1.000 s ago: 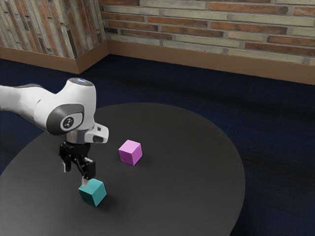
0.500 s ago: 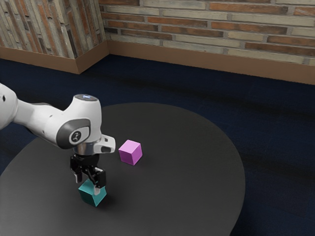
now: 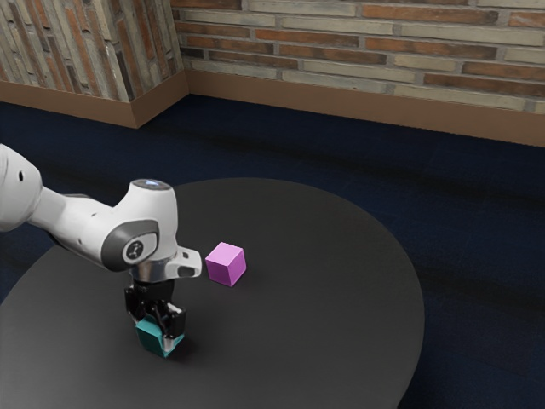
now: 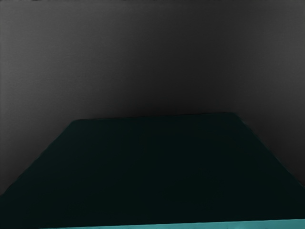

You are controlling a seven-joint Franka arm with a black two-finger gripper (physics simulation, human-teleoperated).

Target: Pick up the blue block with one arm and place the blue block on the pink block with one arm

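The blue block (image 3: 154,343), teal in colour, rests on the round black table (image 3: 332,290) near its middle, at the exterior view's left. My gripper (image 3: 158,332) has come down over it, open, with one finger on each side of the block. The fingers hide the block's upper part. In the wrist view the block's dark side face (image 4: 152,171) fills the lower part. The pink block (image 3: 225,263) stands on the table a short way behind and to the right of the gripper, apart from it.
The table runs on in front of the blue block, past the bottom of the exterior view. A dark blue floor and brick walls (image 3: 358,43) surround the table.
My hand has moved slightly to the exterior view's right and dropped, from above the blue block to straddling it. Neither block has moved.
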